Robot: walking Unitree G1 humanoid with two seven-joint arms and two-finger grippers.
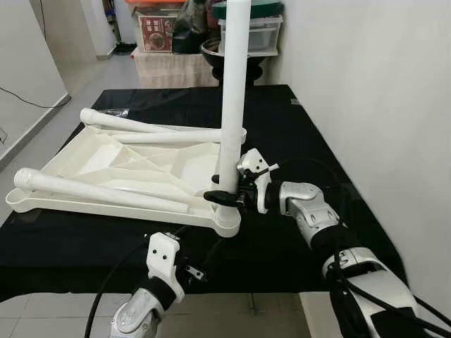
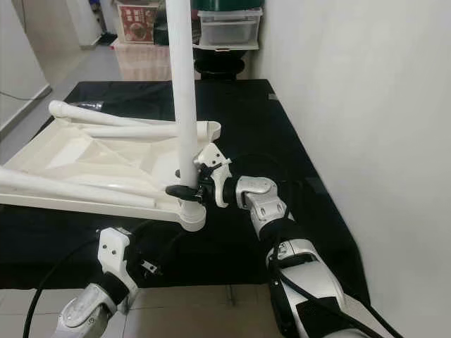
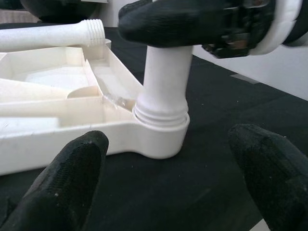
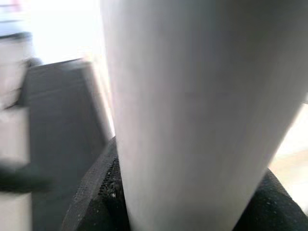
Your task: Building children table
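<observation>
Standing upright in the near right corner socket [image 3: 161,137] of the upturned white tabletop [image 1: 84,158], the table leg [image 1: 232,91] rose out of the head views, its upper end cut off by the frame. The thread at its foot showed just above the socket rim in the left wrist view. The right gripper [image 1: 227,198] was clamped around the leg low down, just above the socket; its near black finger [image 3: 163,21] crossed the leg's front, the other finger hidden behind it. The right wrist view was blurred, with the leg [image 4: 202,110] close against the lens.

Three further legs lay loose across the tabletop's underside: one [image 1: 99,190] along the near edge, two [image 1: 158,130] toward the far edge.

The tabletop rested on a black cloth-covered surface [image 1: 296,141]. The left gripper [image 3: 166,185] hovered off the near edge, spread wide, facing the socket without touching it. Storage boxes [image 1: 250,32] stood beyond, partly screened by the leg.
</observation>
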